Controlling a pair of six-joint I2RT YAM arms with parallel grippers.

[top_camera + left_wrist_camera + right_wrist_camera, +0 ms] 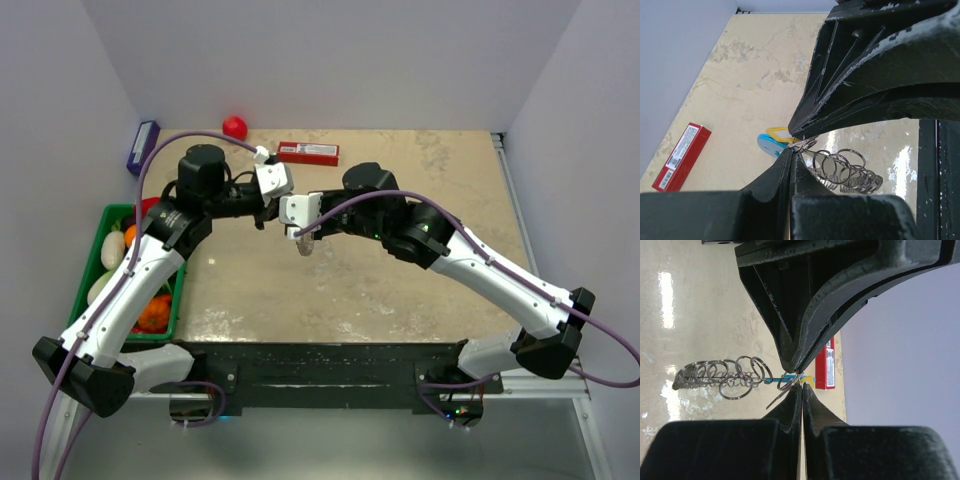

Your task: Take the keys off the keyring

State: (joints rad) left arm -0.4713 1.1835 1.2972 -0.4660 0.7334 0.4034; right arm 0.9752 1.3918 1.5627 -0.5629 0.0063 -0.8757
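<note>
From above: keep left gripper (pixel 270 212) and right gripper (pixel 298 232) nose to nose over the worktop (pixel 400 290), keyring (pixel 306 247) dangling beneath. Via left wrist: clenched on the end link, just beside the keys (pixel 779 133); work that yellow piece off along the coil. Via right wrist: likewise clenched on that link; twist gently, no yanking.

Beige table (pixel 400 290); red box (pixel 307 152), red ball (pixel 234 127)

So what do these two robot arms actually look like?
Both match: the left arm and right arm have white shells between bulky black joints, with a purple cable looping along each. The left pincer and right pincer are black and wedge-shaped, scuffed pale along the edges.
</note>
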